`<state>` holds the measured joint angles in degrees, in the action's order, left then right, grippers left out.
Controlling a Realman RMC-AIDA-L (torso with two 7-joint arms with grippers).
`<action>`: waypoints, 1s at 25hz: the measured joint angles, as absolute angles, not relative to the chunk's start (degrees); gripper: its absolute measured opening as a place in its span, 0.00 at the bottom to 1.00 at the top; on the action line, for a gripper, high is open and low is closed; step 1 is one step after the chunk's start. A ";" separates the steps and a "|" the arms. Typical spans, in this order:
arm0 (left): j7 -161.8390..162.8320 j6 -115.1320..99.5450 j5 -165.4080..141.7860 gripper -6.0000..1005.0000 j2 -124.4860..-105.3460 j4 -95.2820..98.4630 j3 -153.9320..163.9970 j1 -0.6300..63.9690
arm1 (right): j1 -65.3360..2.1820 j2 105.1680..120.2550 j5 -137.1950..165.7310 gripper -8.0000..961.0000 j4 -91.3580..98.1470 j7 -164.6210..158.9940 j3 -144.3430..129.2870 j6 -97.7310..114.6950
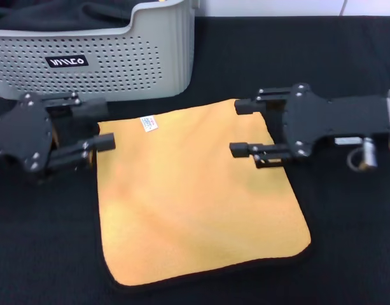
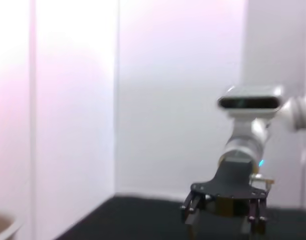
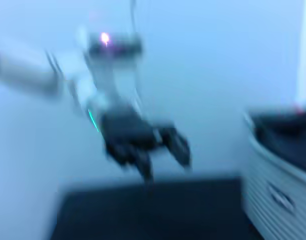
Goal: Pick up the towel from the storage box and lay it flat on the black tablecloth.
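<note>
The towel point(image 1: 195, 197) lies spread flat, yellow-orange face up, on the black tablecloth point(image 1: 347, 241), its white label point(image 1: 148, 123) near the far left corner. My left gripper point(image 1: 100, 124) is open at that far left corner, with nothing between its fingers. At the far right corner my right gripper point(image 1: 240, 128) is open over the towel's edge. The storage box point(image 1: 86, 57) stands behind at the back left. The left wrist view shows the right gripper point(image 2: 225, 212) from across the table. The right wrist view shows the left gripper point(image 3: 148, 150) blurred, beside the storage box point(image 3: 277, 185).
A dark cloth point(image 1: 61, 16) lies inside the storage box. The tablecloth reaches a white wall point(image 2: 167, 100) behind the table. The towel's near edge lies close to the front of the table.
</note>
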<state>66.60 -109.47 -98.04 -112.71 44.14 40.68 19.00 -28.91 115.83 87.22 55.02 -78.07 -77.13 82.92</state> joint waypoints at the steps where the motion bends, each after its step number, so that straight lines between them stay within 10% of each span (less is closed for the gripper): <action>1: 65.01 -111.66 -96.82 0.52 -112.74 43.28 40.67 18.60 | -28.04 115.81 84.81 0.69 54.92 -77.86 -76.81 85.45; 25: 59.94 -116.86 -91.91 0.52 -110.50 36.77 48.02 16.84 | -30.11 116.18 72.50 0.70 42.96 -74.40 -80.39 95.69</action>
<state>59.94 -116.86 -91.91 -110.50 36.77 48.02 16.84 -30.11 116.18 72.50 42.96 -74.40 -80.39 95.69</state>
